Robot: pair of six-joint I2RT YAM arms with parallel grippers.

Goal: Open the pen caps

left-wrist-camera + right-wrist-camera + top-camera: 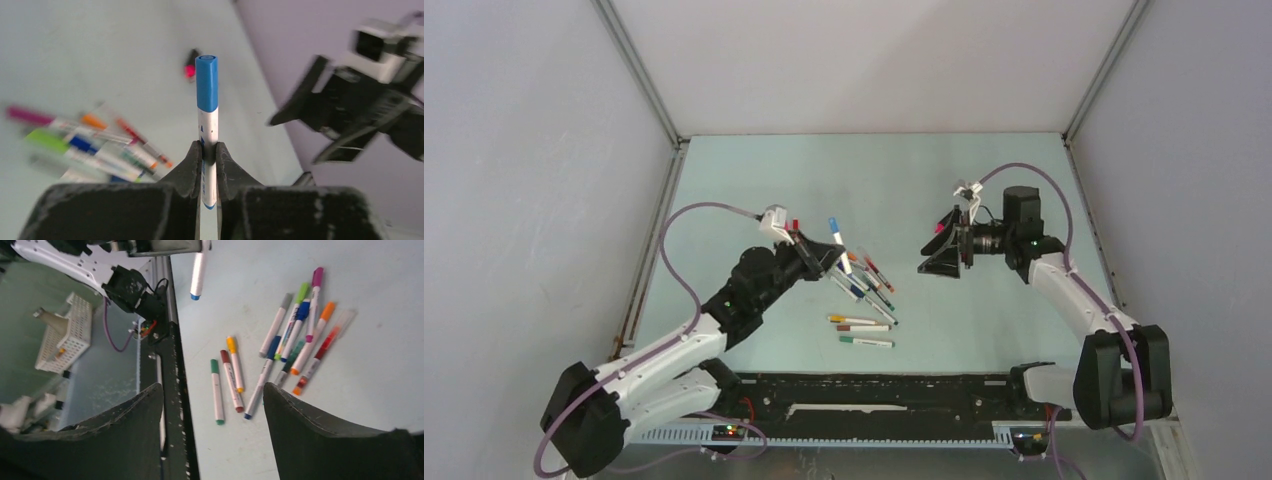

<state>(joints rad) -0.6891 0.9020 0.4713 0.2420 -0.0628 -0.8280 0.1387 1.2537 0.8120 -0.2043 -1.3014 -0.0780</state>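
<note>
Left end effector (209,150) clamps 1 pen (208,130); right end effector (212,387), spread wide, should grip its blue cap (206,82) squarely.

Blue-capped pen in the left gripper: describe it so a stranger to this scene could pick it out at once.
On the pale green table, find the left gripper, raised beside the scattered pens. Shut in it is the pen, the only one lifted off the table, blue cap sticking out.

pale green table (984,180) between white walls (524,150), black rail (924,390) along its near edge, white slotted basket (65,335) beyond
</note>
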